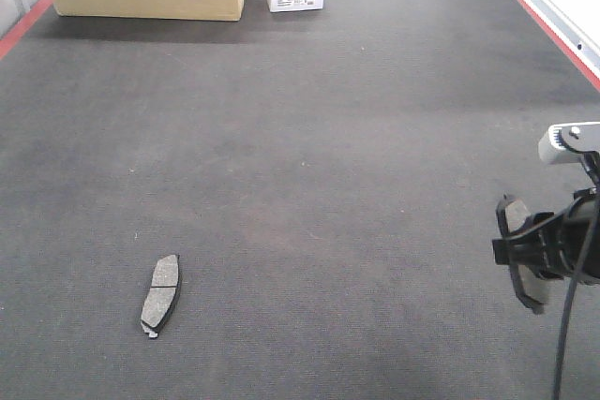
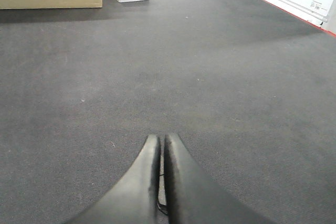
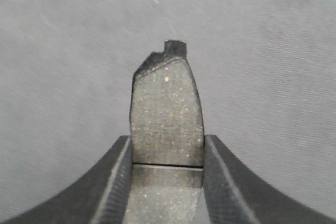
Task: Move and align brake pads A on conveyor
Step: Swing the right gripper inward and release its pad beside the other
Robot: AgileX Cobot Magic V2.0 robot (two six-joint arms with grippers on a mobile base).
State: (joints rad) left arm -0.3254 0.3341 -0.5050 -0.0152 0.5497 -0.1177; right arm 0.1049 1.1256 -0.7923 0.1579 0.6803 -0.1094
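Brake pad A [image 3: 165, 103], dark grey and curved, was pinched by the right gripper [image 3: 167, 150] above the charcoal felt-like conveyor [image 1: 309, 138] at near right, presumably for alignment beside the matching pad [image 1: 161, 295] laid near-left; the left gripper [image 2: 161, 148] was pressed together, empty.

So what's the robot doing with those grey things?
The robot is handling brake pads on the dark conveyor. Its right end effector is clamped on one brake pad. A second pad lies flat on the belt, apart from it. The left end effector is shut and holds nothing.
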